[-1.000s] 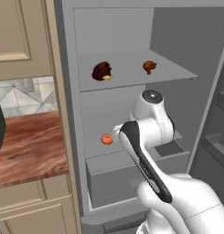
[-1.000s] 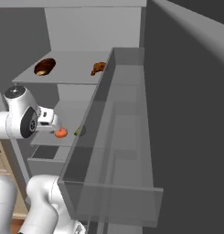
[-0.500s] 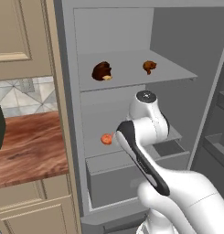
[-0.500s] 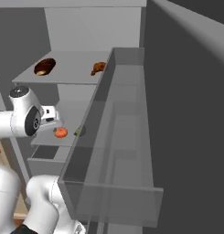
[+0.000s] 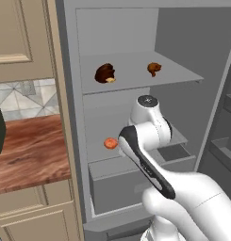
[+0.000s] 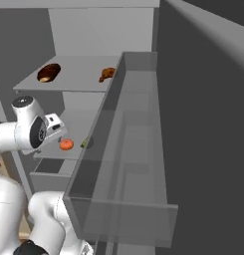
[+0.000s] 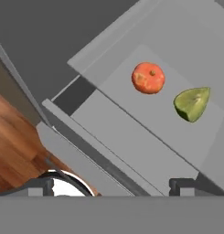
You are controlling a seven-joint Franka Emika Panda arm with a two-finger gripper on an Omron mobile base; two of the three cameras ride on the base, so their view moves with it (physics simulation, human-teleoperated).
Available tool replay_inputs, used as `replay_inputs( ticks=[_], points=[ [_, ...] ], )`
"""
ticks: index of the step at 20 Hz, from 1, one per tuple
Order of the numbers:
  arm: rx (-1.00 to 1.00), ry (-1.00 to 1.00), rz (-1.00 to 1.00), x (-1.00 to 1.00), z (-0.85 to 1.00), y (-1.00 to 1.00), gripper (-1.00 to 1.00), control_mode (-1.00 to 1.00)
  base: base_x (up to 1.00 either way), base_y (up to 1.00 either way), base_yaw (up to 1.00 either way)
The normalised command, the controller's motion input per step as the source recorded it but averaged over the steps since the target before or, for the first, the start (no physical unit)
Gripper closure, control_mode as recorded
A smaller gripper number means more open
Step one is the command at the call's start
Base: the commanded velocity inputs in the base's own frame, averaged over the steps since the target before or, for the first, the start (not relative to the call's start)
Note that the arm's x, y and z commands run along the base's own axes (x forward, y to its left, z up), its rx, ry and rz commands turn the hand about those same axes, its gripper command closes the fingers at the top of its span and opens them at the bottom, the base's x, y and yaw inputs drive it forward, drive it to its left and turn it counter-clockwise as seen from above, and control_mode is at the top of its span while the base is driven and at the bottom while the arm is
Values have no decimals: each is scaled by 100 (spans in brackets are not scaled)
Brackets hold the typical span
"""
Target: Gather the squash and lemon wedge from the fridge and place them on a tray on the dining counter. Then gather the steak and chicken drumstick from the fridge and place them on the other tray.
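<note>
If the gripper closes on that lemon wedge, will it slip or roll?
The lemon wedge has a curved rind and tapered ends, so it may rock or squirt sideways. It looks small, probably light. The round orange squash lies close beside it; a nudge might roll that.

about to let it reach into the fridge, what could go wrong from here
The orange squash and the lemon wedge lie close together on the middle shelf, so the open gripper could nudge one while closing on the other. The round squash might roll away if it is touched off-centre. The arm's elbow sits close to the fridge opening and could clip the shelf edge.
</note>
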Motion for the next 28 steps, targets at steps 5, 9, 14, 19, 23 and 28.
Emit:
replay_inputs(
  ticks=[5,9,14,19,23,28],
  points=[
    [-3,9,29,31,-14,11,-100,-100,0,0,0],
    [-8,14,15,24,-17,10,-100,-100,0,0,0],
    [-6,5,0,29,-2,6,-100,-100,0,0,0],
    [-4,0,0,22,-13,2,-100,-100,0,0,0],
    [-2,0,3,6,-28,0,-100,-100,0,0,0],
    [0,0,6,9,-23,0,-100,-100,0,0,0]
  ],
)
